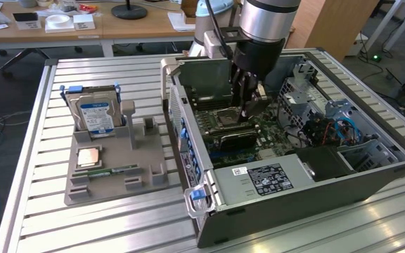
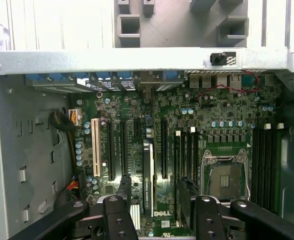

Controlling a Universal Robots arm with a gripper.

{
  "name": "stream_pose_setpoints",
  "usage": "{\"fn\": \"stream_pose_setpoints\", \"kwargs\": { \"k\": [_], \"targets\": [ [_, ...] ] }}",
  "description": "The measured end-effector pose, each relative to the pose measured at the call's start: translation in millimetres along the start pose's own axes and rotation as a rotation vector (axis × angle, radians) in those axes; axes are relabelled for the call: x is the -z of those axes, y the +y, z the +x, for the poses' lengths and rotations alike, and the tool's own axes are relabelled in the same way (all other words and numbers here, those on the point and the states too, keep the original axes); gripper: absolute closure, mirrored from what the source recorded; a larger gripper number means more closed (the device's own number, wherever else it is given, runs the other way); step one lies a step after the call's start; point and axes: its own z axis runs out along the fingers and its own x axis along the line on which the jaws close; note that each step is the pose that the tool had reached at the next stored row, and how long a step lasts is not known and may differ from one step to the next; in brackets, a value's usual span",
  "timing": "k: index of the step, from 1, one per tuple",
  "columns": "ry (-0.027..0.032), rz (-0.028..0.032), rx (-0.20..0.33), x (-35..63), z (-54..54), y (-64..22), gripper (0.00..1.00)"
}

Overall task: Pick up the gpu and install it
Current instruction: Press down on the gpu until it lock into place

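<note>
The gpu [image 2: 147, 172] is a thin black card standing on edge in a slot of the green motherboard [image 2: 137, 120]. In the exterior view the gpu [image 1: 233, 138] lies low inside the open computer case [image 1: 399, 153]. My gripper [image 2: 155, 192] hangs just above the card, open, with a black finger [image 2: 124, 189] on either side and a gap between each finger and the card. Seen from outside, the gripper [image 1: 249, 109] reaches down into the middle of the case.
The empty CPU socket [image 2: 224, 175] sits close beside the card. A grey fixture tray [image 1: 118, 182] on the exterior view's left carries a hard drive [image 1: 95, 117], a copper-topped chip [image 1: 88, 157] and a RAM stick [image 1: 112, 171]. The power supply [image 1: 273, 179] fills the case's near corner.
</note>
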Motion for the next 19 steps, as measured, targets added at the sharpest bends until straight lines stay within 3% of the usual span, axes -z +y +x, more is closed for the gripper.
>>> {"fn": "stream_pose_setpoints", "kwargs": {
  "k": [6, 7, 10, 12, 13, 16, 19],
  "targets": [
    [0.0000, 0.0000, 0.000, 0.0, 0.0, 0.0, 0.50],
    [0.0000, 0.0000, 0.000, 0.0, 0.0, 0.0, 0.56],
    [0.0000, 0.0000, 0.000, 0.0, 0.0, 0.0, 0.62],
    [0.0000, 0.0000, 0.000, 0.0, 0.0, 0.0, 0.74],
    [0.0000, 0.0000, 0.000, 0.0, 0.0, 0.0, 0.74],
    [0.0000, 0.0000, 0.000, 0.0, 0.0, 0.0, 0.89],
    [0.0000, 0.0000, 0.000, 0.0, 0.0, 0.0, 0.89]
  ]
}}
